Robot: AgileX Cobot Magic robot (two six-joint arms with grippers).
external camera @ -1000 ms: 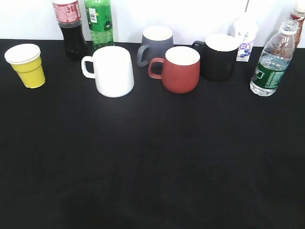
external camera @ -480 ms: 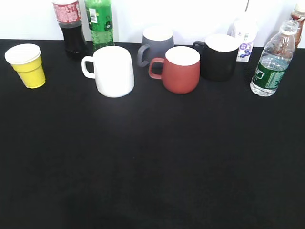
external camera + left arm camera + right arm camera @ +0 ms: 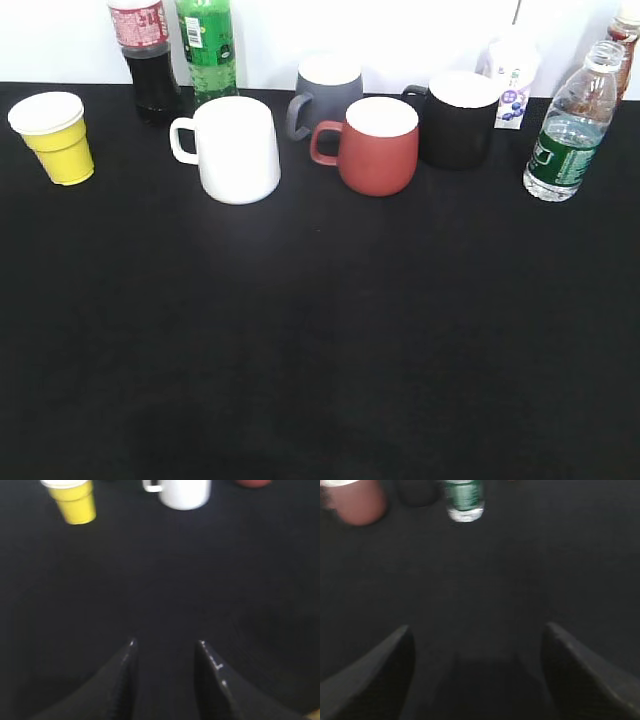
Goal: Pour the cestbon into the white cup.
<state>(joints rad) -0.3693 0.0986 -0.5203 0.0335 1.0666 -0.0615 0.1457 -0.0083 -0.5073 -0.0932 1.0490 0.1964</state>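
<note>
Cestbon upright, uncapped, near far right edge; white cup left of centre; right gripper spread wide facing bottle, left gripper narrowly parted, empty.

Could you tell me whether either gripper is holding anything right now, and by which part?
Nothing is held: the left gripper and right gripper are both open and empty.

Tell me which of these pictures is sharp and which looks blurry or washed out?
Exterior view: sharp, evenly lit, though the white wall behind is overexposed and the large white ceramic mug shows little shading. Left wrist view: soft, the small yellow paper cup fuzzy, faint glints on the dark fingers. Right wrist view: blurriest, with the clear green-labelled water bottle smeared.
</note>
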